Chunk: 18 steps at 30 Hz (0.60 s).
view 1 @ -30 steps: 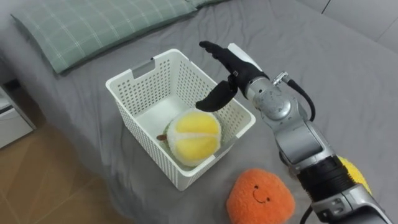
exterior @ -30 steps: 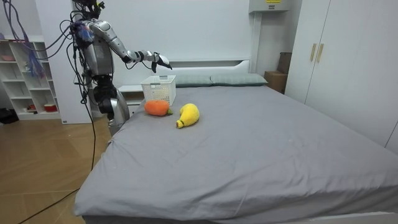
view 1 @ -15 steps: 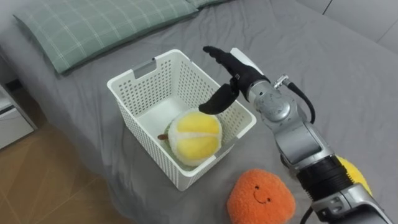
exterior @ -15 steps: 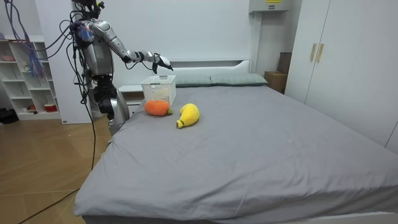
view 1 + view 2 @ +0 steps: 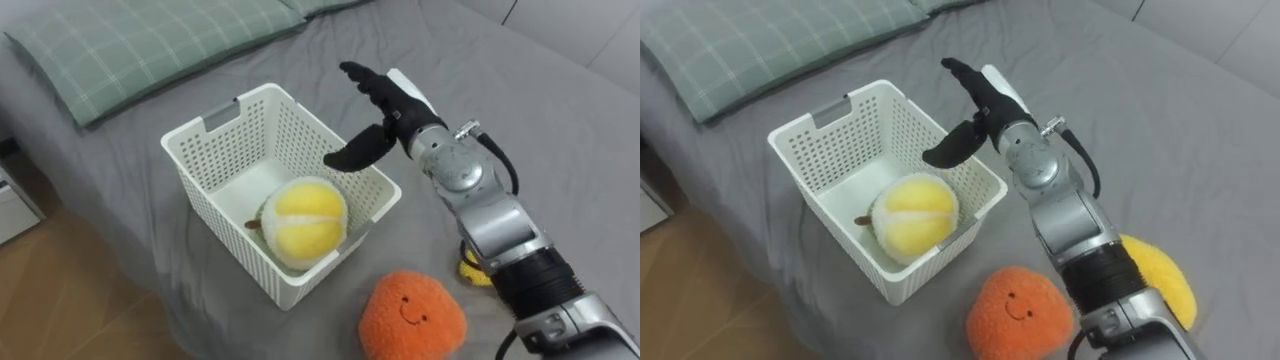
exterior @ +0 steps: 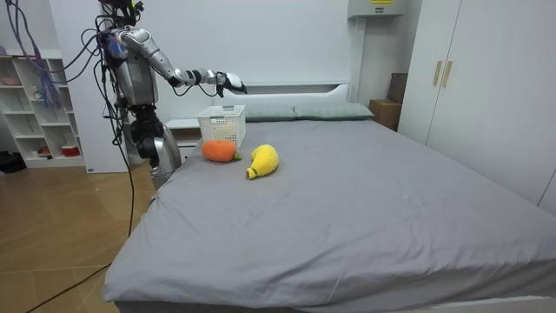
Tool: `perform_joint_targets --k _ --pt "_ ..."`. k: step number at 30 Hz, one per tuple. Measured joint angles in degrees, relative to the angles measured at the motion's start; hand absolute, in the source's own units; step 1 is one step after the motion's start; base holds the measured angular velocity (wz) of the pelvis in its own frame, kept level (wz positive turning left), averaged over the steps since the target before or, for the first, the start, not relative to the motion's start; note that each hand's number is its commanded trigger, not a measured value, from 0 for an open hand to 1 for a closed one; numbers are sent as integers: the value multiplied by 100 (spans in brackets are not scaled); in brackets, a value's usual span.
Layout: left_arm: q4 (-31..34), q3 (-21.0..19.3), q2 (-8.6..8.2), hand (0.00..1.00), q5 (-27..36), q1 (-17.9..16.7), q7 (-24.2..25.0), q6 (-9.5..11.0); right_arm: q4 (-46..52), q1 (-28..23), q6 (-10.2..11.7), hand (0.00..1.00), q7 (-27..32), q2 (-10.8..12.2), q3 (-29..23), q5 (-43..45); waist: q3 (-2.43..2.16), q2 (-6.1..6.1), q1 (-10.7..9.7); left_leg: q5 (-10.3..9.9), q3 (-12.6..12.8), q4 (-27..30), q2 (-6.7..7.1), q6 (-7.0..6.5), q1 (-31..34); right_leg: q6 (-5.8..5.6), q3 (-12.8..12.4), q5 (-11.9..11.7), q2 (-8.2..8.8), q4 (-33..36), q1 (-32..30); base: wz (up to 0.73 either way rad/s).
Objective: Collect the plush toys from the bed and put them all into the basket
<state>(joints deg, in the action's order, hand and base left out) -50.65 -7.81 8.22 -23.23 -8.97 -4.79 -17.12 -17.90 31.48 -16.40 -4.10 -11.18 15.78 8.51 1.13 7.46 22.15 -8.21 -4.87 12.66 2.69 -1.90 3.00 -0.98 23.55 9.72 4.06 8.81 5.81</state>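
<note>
Where I stood: at the side of the bed [image 6: 347, 200], by its head-end corner, with my right arm stretched out over it.
Pillow: a green checked pillow [image 5: 150, 45] lay along the bed's head edge, to my far left.
Basket: the white perforated basket [image 5: 225, 245] sat upright on the grey sheet, close to the bed's near side edge and just short of the pillow.
Toy inside: a round yellow plush toy [image 5: 297, 220] rested on the basket's floor, against its near right corner.
My right hand [image 5: 392, 115]: it hung above the basket's far right rim, released, fingers straight and spread and thumb pointing down toward the basket, grasping nothing and touching no toy.
Orange toy: a round orange plush toy with a smiling face [image 5: 412, 318] lay on the sheet just beside the basket's near right corner, outside it and under my forearm.
Yellow toy: another yellow plush toy [image 5: 1155, 270] lay on the sheet just right of the orange one, partly hidden behind my arm.
</note>
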Motion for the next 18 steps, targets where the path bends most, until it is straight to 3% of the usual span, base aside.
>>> perform_joint_targets --k 6,8,10,11,15,18 --pt "-58 -4 -78 0 4 -212 -50 -1 -249 -29 156 0 293 -50 -580 -307 1 -76 -360 -11 271 -103 -24 -22 -255 -25 -303 -20 -11 0 90 -23" --pt "-37 -44 -141 0 -8 -193 -76 -1 -439 -62 176 0 365 -214 -695 -448 -24 -119 -519 -24 355 -107 -60 -38 -284 -31 -386 -35 -13 2 85 -21" --pt "18 -95 -157 0 -4 -190 -83 2 -467 -175 175 0 413 -250 -855 -446 -43 -144 -566 -30 492 -136 -94 -44 -348 -26 -503 -48 -25 9 69 -31" --pt "18 -104 -150 0 0 -196 -84 -1 -576 -177 179 0 443 -273 -874 -444 -63 -161 -684 -31 522 -147 -96 -44 -373 -26 -546 -49 -26 11 71 -27" --pt "60 -100 -141 0 -1 -169 -91 11 -909 -209 190 0 479 -469 -883 -447 -110 -153 -908 -30 665 -243 -114 -46 -483 -26 -668 -49 -35 21 62 -22" --pt "56 -96 -137 0 18 -97 -91 66 -1322 -226 194 0 469 -628 -888 -466 -122 -126 -944 -31 796 -314 -140 -45 -577 -26 -798 -49 -46 42 51 -24"
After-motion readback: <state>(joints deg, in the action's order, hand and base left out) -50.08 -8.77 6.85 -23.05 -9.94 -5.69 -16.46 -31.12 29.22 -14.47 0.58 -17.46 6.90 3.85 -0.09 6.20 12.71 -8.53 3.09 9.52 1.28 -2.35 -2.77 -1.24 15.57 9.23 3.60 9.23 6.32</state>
